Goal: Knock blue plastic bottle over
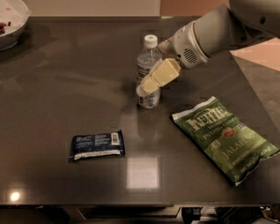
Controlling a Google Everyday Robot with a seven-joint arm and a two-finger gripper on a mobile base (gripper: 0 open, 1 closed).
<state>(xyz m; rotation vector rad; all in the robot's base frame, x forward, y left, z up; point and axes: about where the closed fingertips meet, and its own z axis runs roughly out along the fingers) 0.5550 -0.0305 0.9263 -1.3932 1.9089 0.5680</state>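
Note:
The blue plastic bottle (146, 62), clear with a white cap and a white-and-blue label, stands upright near the middle of the dark table (60, 101). My gripper (151, 82) reaches in from the upper right on a grey-white arm. Its cream-coloured fingers (162, 73) lie across the front right of the bottle's lower body and hide part of the label. They look to be touching the bottle.
A green chip bag (224, 136) lies flat to the right of the bottle. A flat dark-blue snack packet (97, 145) lies in front on the left. A white bowl (4, 20) with food sits at the far left corner. The table's right edge is near the bag.

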